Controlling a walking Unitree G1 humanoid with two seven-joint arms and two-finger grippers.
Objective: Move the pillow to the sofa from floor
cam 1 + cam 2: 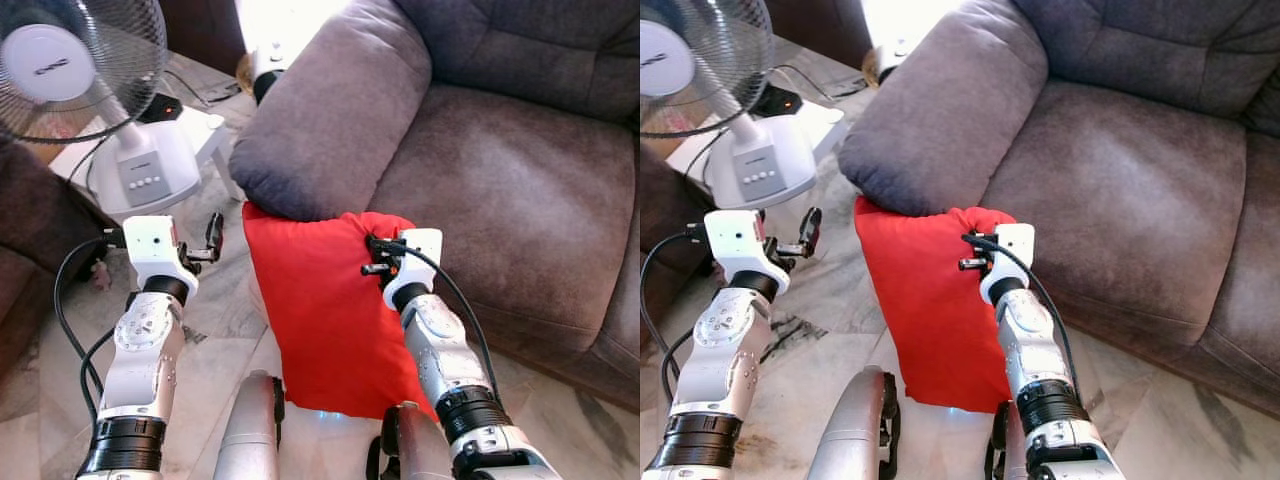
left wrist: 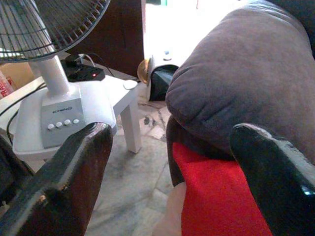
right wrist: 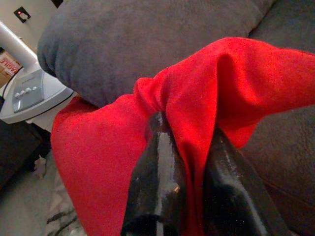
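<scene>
One pillow (image 1: 320,310), red, upright against sofa (image 1: 500,190) front below armrest, lower edge at floor level. Right gripper (image 3: 189,162) pinched on its top corner; left gripper (image 1: 205,245) spread, empty, beside it. Grasp made; lift onto seat outstanding.

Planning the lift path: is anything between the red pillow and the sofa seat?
Only the sofa's padded armrest, overhanging the pillow's top edge. The right gripper is shut on the pillow's corner; the seat cushion beyond looks bare.

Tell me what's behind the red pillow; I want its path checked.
The sofa stands behind the red pillow, its padded armrest overhanging the pillow's top edge. The sofa's lower front there is covered.
</scene>
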